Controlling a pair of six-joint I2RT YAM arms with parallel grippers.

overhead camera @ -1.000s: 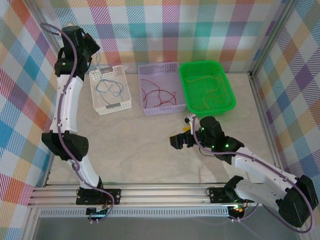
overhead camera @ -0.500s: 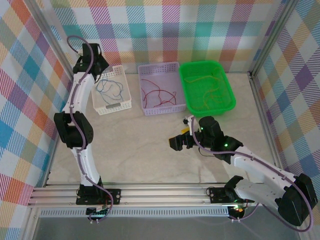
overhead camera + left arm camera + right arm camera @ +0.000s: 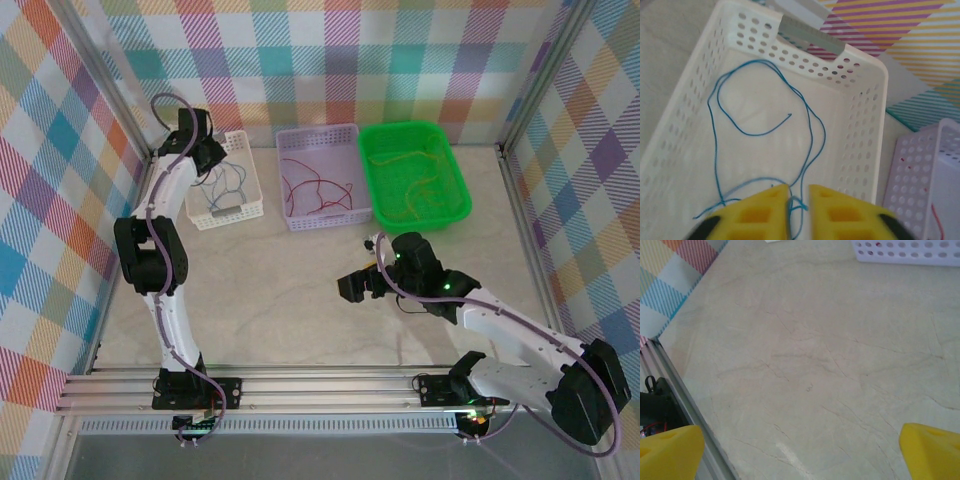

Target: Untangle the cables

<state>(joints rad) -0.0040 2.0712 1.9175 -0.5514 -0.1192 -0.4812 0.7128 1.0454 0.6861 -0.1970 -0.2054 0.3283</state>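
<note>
Blue wire (image 3: 810, 111) lies in loose loops on the floor of the white basket (image 3: 862, 120), at the upper left of the overhead view. The left jaws hang over one end of that basket, at the bottom edge of the wrist view. Their yellow fingers (image 3: 760, 212) stand a narrow slit apart, and a strand of blue wire runs at the mouth of the slit; I cannot tell whether it is touched. Red wire (image 3: 315, 185) sits in the lilac basket (image 3: 317, 130) at top centre, and orange-yellow wire (image 3: 415, 180) in the green basket (image 3: 415, 125) just right of it. The right jaws, right of centre over the marbled bench (image 3: 815, 340), are spread wide with nothing between them.
</note>
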